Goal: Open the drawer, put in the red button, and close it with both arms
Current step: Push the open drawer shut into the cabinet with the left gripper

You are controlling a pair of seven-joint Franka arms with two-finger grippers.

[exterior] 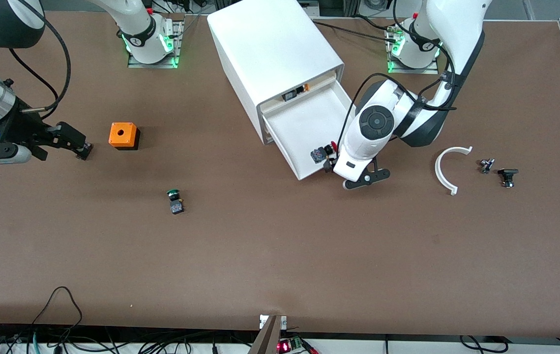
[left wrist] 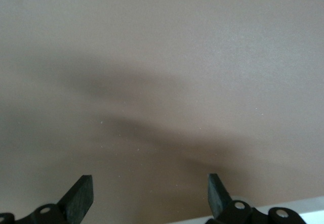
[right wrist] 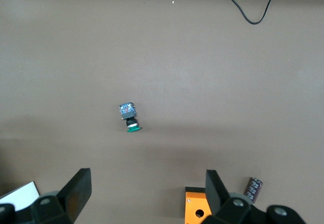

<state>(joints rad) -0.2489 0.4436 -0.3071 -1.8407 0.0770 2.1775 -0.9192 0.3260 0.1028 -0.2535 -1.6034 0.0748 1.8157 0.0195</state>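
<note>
While both claws gape empty, one red button [exterior: 323, 153] seemingly lies in one drawer [exterior: 293, 125].

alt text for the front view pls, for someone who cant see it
The drawer of a white cabinet stands pulled open, and the red button lies in its front corner, beside the left gripper. The right gripper, open, waits over bare table near an orange box. A green button lies nearer the camera.
</note>
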